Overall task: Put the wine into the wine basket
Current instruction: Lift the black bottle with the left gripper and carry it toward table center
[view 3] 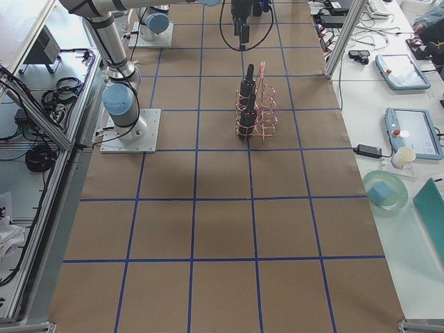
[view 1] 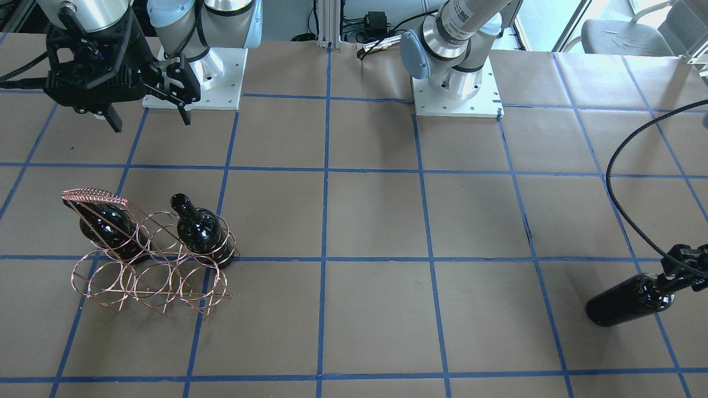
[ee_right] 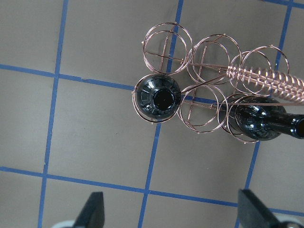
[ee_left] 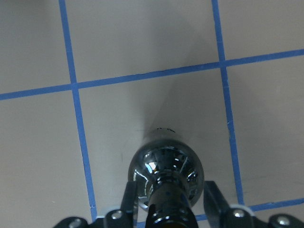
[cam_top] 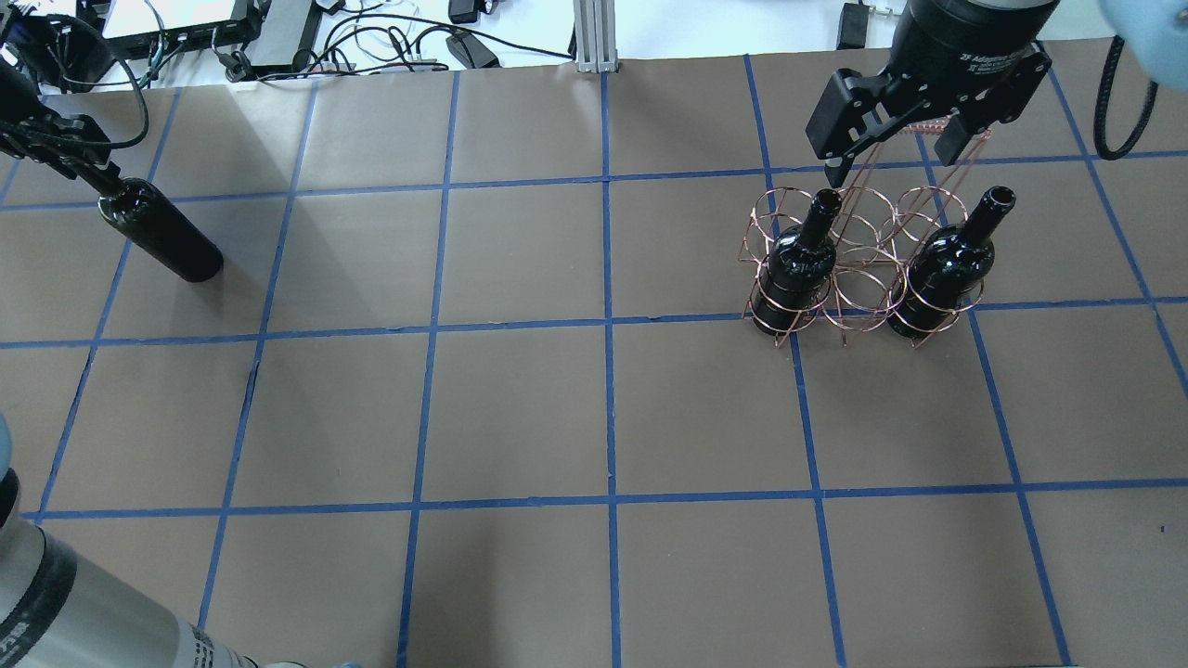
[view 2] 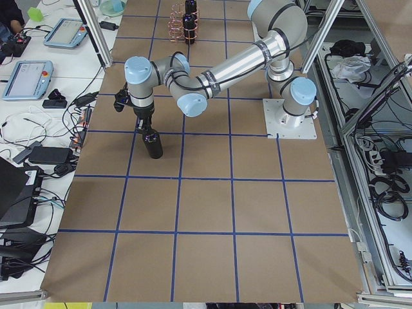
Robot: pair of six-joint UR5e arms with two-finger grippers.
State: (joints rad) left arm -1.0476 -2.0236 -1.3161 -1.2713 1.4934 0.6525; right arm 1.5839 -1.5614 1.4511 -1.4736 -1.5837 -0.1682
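My left gripper (ee_left: 166, 211) is closing on the neck of a glossy black wine bottle (ee_left: 166, 164), which stands upright at the table's far left (cam_top: 162, 232). The bottle's base touches the table. The copper wire wine basket (cam_top: 863, 288) stands on the right with its coiled handle (ee_right: 270, 80) up. Two alike bottles (cam_top: 803, 264) (cam_top: 942, 269) stand in its end rings in one row. My right gripper (cam_top: 896, 153) is open and empty, high over the basket (ee_right: 164, 45).
Several basket rings (view 1: 149, 279) hold nothing. The arm bases (view 1: 456, 94) stand on white plates at the table's robot side. A black cable (view 1: 614, 166) loops over the table by the left arm. Tablets (view 2: 26, 74) lie on a side bench.
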